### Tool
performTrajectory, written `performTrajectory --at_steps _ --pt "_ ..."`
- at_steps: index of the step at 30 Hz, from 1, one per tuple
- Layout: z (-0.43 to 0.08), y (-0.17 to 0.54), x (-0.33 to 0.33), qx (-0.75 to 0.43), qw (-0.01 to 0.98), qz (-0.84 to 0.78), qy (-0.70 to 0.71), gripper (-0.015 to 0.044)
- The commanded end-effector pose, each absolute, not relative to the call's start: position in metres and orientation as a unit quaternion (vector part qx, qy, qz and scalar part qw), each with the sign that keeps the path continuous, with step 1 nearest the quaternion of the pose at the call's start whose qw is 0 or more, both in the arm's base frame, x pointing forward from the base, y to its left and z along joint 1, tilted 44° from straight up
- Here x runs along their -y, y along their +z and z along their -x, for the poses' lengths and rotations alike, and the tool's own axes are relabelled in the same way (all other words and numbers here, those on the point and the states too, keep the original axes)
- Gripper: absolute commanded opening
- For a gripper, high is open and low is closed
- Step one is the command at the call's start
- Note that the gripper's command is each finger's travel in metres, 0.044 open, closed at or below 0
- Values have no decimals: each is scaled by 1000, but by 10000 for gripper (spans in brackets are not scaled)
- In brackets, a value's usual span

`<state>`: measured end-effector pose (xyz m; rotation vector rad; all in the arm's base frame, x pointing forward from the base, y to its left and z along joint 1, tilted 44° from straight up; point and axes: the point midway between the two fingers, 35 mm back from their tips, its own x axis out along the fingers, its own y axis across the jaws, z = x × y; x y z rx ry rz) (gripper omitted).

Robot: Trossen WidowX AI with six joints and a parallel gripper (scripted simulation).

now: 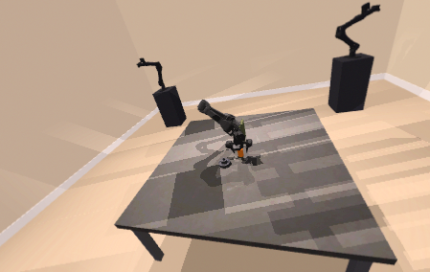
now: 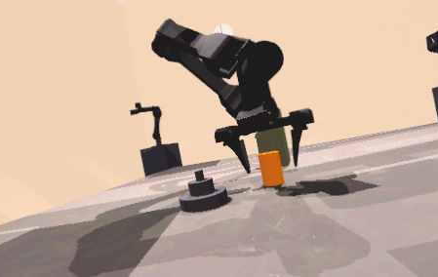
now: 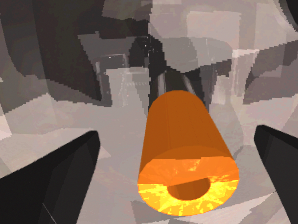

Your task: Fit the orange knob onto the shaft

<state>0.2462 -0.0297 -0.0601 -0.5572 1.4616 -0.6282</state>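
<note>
The orange knob (image 1: pixel 240 152) (image 2: pixel 271 169) (image 3: pixel 176 127) stands upright on the table. Its top in the wrist view shows a D-shaped hole (image 3: pixel 190 190), the flat edge towards the top of the picture and slightly slanted. My gripper (image 2: pixel 272 170) (image 3: pixel 178 136) is open and points down, with one finger on each side of the knob and a gap on both sides. The fingertips are low, beside the knob's body. The round pedestal (image 1: pixel 224 164) (image 2: pixel 203 202) with its dark shaft (image 2: pixel 198 175) stands left of the knob in the top and exterior views. The shaft's flat side cannot be made out.
An olive-green upright block (image 1: pixel 242 126) (image 2: pixel 273 138) stands behind the knob in the exterior view, close to the gripper. Two other arms on dark stands (image 1: pixel 169 106) (image 1: pixel 350 83) are beyond the table (image 1: pixel 284 201). Shadows fall across the table.
</note>
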Motion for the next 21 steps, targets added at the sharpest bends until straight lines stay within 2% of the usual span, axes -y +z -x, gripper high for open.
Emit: performTrajectory --at_steps 1,10,20,21 --pt "-244 -65 35 -648 663 251 -278 440" --pt "-243 -72 43 -648 662 252 -279 440" --pt "-243 -72 43 -648 662 252 -279 177" --pt "-243 -72 43 -648 662 252 -279 171"
